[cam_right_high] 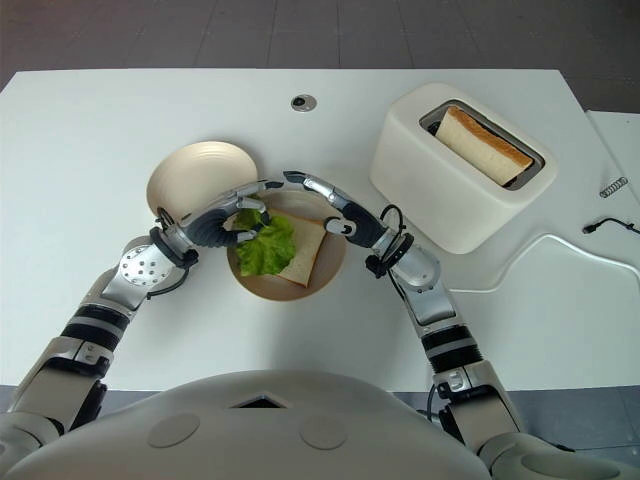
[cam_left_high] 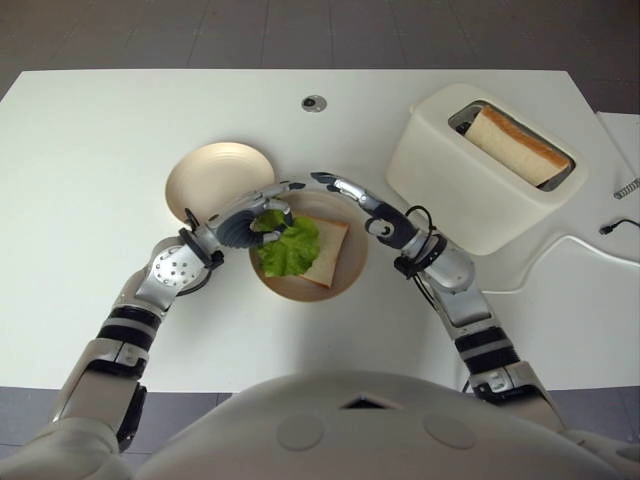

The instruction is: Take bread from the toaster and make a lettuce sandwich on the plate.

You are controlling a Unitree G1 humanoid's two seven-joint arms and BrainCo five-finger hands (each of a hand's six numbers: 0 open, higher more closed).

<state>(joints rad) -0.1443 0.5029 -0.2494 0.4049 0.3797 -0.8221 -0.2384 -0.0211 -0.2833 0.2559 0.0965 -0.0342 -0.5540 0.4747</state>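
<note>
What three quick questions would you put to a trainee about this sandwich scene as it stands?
1. True or false: the toaster holds no bread.
2. What lies on the bread slice on the plate? A) lettuce B) cheese C) nothing
3. Fill in: the ___ hand has its fingers on the lettuce.
Key: 1 false, a second slice stands in its slot. 2 A. 3 left: the left hand curls onto the leaf.
</note>
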